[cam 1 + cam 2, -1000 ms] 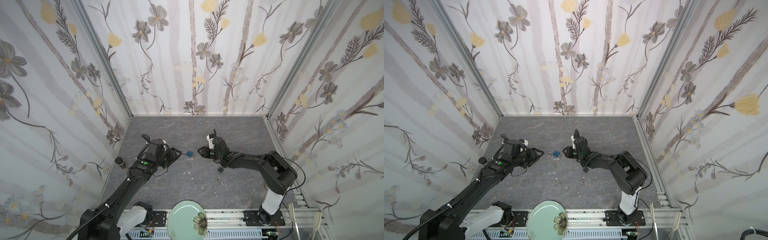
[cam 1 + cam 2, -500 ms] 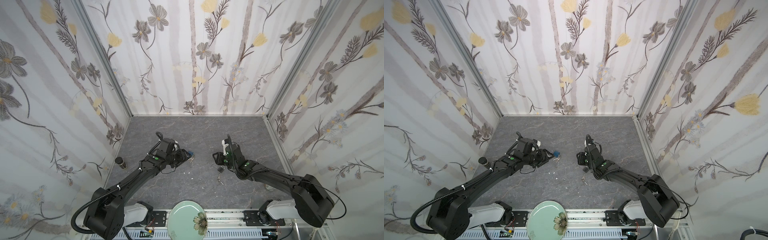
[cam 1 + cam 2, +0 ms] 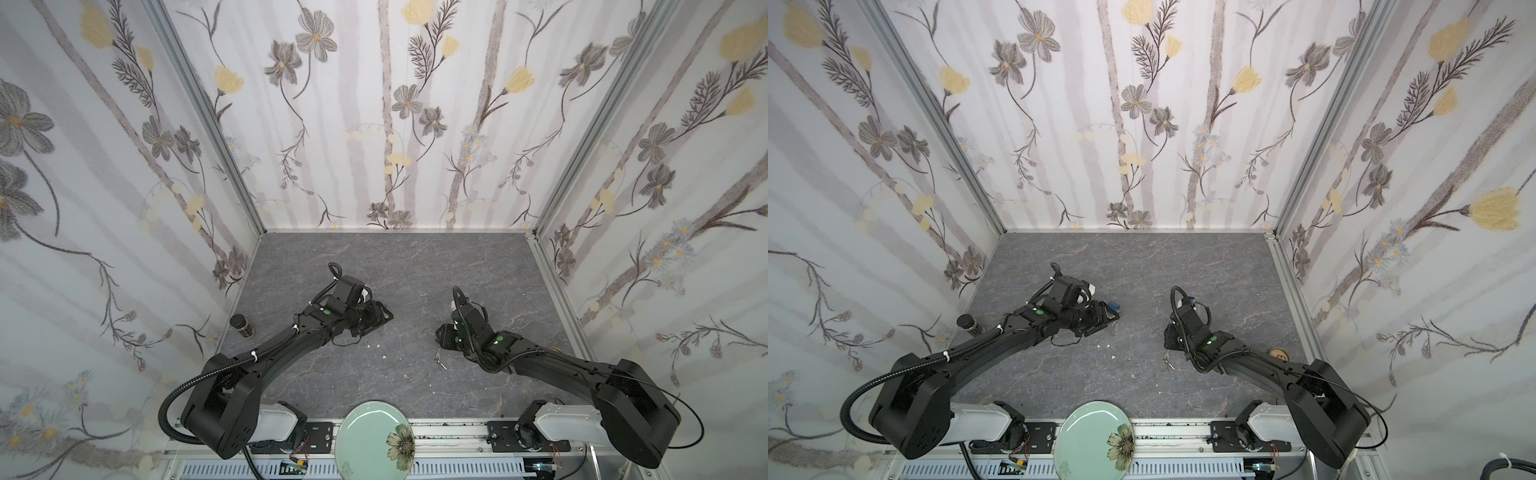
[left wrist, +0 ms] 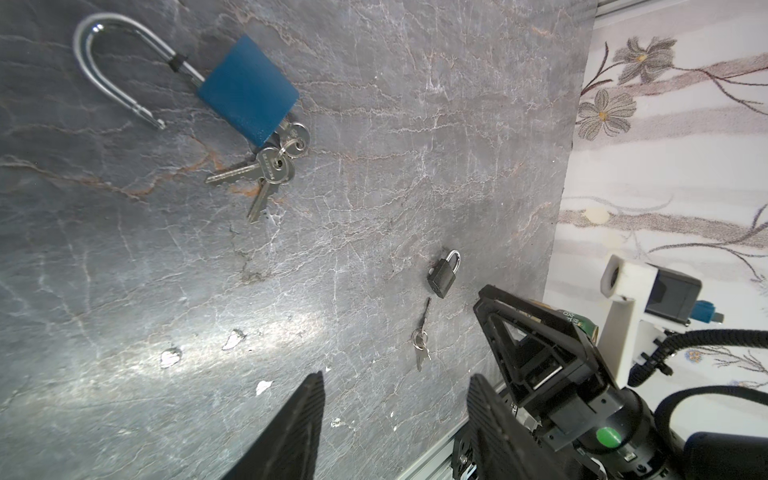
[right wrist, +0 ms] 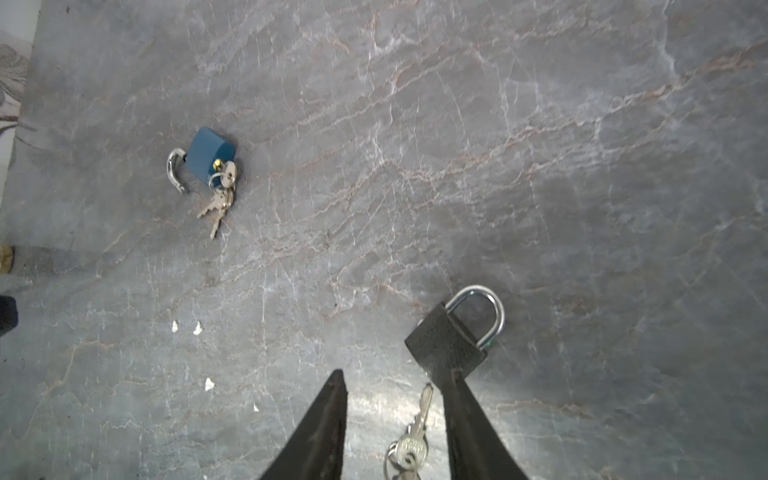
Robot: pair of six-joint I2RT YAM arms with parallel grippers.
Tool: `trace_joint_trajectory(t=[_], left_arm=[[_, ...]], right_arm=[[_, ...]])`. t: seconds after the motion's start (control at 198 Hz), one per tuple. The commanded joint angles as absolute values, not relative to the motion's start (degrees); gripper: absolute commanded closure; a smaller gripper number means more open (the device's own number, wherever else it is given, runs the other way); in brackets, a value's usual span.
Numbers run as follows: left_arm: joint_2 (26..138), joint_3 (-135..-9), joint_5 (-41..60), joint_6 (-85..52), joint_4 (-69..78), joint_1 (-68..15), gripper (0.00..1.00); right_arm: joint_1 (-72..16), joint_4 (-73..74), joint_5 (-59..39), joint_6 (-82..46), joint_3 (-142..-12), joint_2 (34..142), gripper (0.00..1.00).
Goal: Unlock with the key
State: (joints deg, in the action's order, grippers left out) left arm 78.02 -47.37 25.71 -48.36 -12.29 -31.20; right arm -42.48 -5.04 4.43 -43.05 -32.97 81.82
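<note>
A small black metal padlock [image 5: 446, 345] with a round silver loop is lying flat, loop shut, on the grey stone-look surface [image 5: 540, 166], which is showing thin white cracks. A ring of small silver keys [image 5: 409, 444] is lying beside the lock's bottom end. Your right end effector [image 5: 397, 374] is hanging over them, its two black pointed fingers standing apart and gripping nothing. The keys are lying between the fingers, and one fingertip is covering the lock's corner, so you cannot tell if it is touching.

Well apart, a blue boxy padlock [image 4: 248, 89] is lying with its long shiny loop swung open and a bunch of silver keys [image 4: 270, 166] touching its bottom end. Your left end effector [image 4: 395, 376] is hovering near it, ribbed fingers apart and empty.

You are getting wide bare surface between the two locks, with a few white crumbs [image 4: 232, 338]. Flowery walls [image 3: 395, 124] are closing in three sides, and a green flowered plate [image 3: 365, 432] is sitting at the near edge.
</note>
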Motion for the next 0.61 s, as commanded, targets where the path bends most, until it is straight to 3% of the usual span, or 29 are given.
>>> trace_joint_trajectory(t=[0.0,0.6], left_arm=[[78.93,-48.35,25.97,-47.65,-12.21,-31.42,0.42],[80.84,-49.66,26.37,-47.11,-12.78,-31.86,0.42]], right_arm=[[-44.12,-8.32,3.79,-44.3,-32.83,81.31,0.61],[-50.29,-12.99,1.82,-42.31,-35.11,87.77,0.65]])
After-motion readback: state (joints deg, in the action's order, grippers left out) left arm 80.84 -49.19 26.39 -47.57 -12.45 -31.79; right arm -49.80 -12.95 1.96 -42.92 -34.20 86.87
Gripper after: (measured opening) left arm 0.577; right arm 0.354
